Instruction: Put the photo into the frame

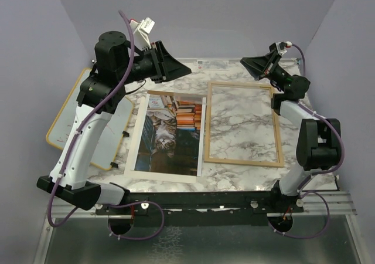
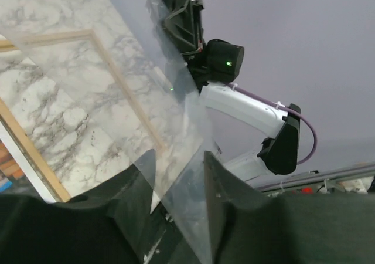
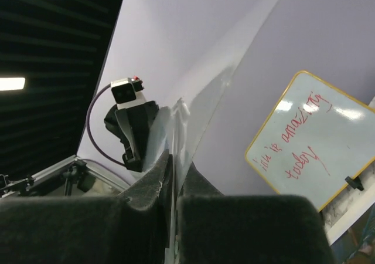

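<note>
The photo (image 1: 170,135), a cat among books with a white border, lies face up on the marble table to the left of the frame (image 1: 243,123). The frame is an empty light wood rectangle lying flat, and its rail (image 2: 123,82) shows in the left wrist view. A clear pane (image 2: 176,100) hangs in the air above the table's far side, between both grippers. My right gripper (image 3: 177,158) is shut on one edge of the pane (image 3: 205,100). The jaws of my left gripper (image 2: 177,155) stand apart, with the pane's other edge in the gap. From above, the left gripper (image 1: 186,70) and right gripper (image 1: 245,61) point at each other.
A whiteboard (image 1: 88,117) with a yellow rim and red handwriting lies at the table's left edge, partly under the left arm; it also shows as the whiteboard (image 3: 310,141) in the right wrist view. Grey walls close in the back and sides.
</note>
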Available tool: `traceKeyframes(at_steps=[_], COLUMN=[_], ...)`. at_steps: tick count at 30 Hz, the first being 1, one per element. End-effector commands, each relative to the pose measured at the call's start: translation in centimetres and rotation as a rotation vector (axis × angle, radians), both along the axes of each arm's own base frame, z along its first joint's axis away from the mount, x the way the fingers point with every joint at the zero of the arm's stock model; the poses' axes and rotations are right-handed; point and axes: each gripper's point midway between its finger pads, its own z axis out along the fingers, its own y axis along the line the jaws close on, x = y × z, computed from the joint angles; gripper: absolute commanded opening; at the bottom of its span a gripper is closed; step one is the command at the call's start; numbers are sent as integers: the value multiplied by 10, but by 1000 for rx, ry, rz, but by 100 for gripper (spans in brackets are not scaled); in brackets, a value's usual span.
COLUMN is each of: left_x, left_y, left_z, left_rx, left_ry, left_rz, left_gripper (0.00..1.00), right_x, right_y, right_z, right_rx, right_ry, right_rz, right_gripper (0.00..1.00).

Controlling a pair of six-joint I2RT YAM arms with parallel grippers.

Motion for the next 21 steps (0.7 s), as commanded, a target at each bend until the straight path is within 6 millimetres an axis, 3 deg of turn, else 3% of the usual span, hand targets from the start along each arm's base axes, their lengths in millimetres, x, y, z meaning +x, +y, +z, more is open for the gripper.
traceKeyframes(at_steps=[1,6,10,14,18,21], left_x=[12,28,47,64,83,94], left_y=[12,22,36,46,49,41], left_z=[-35,-65,-96,-130,-169,-197], left_rx=[103,177,279,378,466,507], left_ry=[43,79,116,152,208,260], left_rz=[101,170,268,332,359,323], left_gripper=[52,78,90,97,98,98], right_x=[-5,-2,-2,-2,-6,-13], right_y=[-2,-23,-36,-41,-54,-55], right_z=[-10,-31,-62,-123,-202,-233], right_rx=[-29,-91,-209,-425,-659,-688], right_ry=[-25,14,61,172,364,429], right_rz=[-3,-72,-131,-160,-143,-102], right_gripper=[1,1,0,0,1,0])
